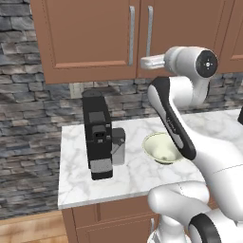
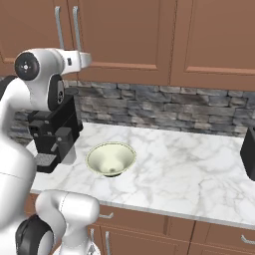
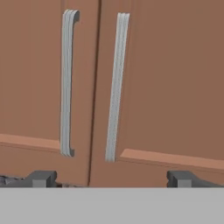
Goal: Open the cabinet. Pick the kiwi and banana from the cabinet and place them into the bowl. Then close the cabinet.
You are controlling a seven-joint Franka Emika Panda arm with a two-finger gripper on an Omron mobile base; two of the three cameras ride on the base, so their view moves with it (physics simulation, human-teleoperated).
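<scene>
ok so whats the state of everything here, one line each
cabinet: both doors shut, handles untouched
bowl: upright on the counter, empty
coffee machine: upright on the counter, left of the bowl
gripper: fingers open wide, holding nothing, facing the door handles

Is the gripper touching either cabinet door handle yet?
Apart. In the hand view the open gripper sits low, fingertips wide, with both cabinet handles farther ahead and nothing between the tips.
</scene>
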